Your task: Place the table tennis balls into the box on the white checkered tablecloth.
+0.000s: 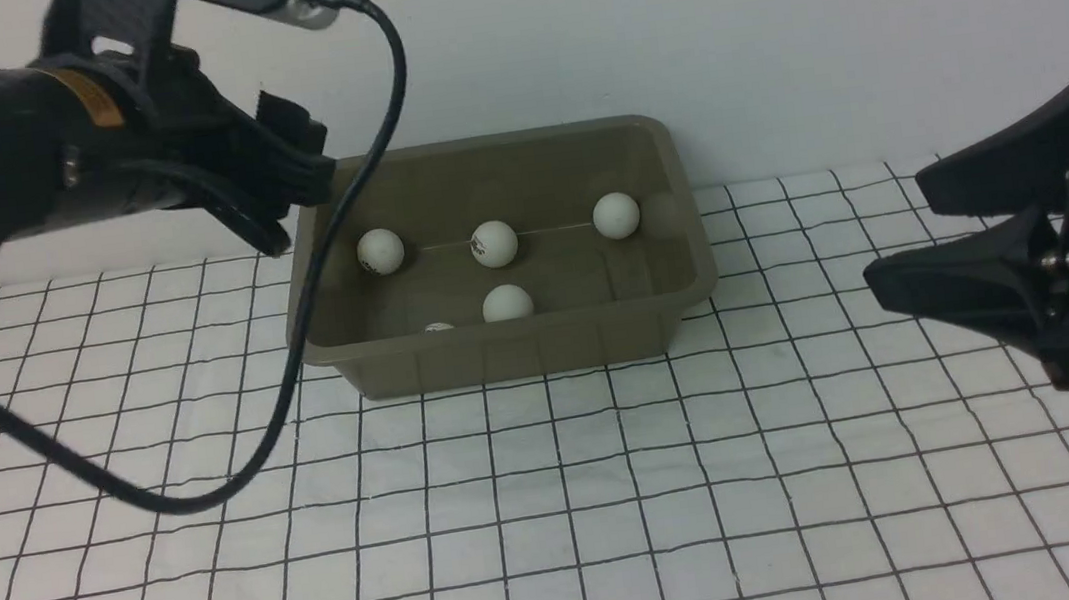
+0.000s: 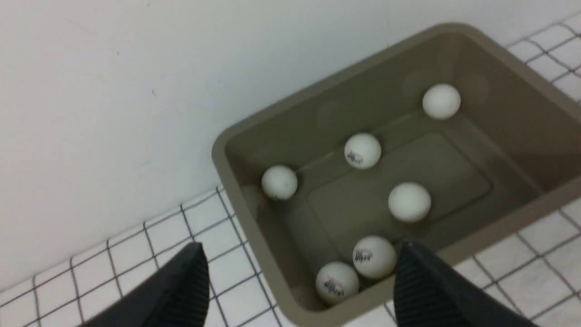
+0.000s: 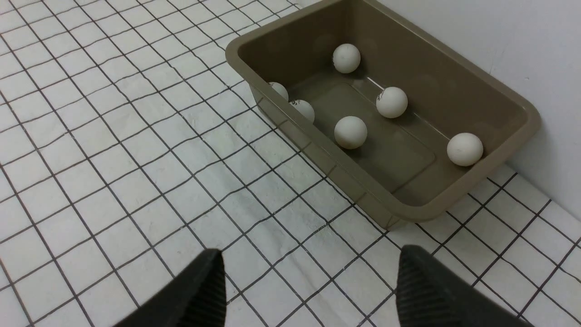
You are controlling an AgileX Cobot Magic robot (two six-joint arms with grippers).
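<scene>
Ok so all six small white matte table tennis balls (image 2: 362, 151) are sitting inside the olive-grey rectangular plastic box (image 1: 510, 353), which stands at the back of the big white checkered tablecloth (image 1: 559, 519), right up against the plain wall (image 1: 763, 12). The black left gripper (image 1: 296, 191) hangs raised just beside the box's left end, jaws spread wide and empty. Its wrist view looks down on two logo balls in the nearest corner. The black right gripper (image 1: 899, 233) hovers over the cloth, well off to the right of the box, jaws apart too, holding nothing
</scene>
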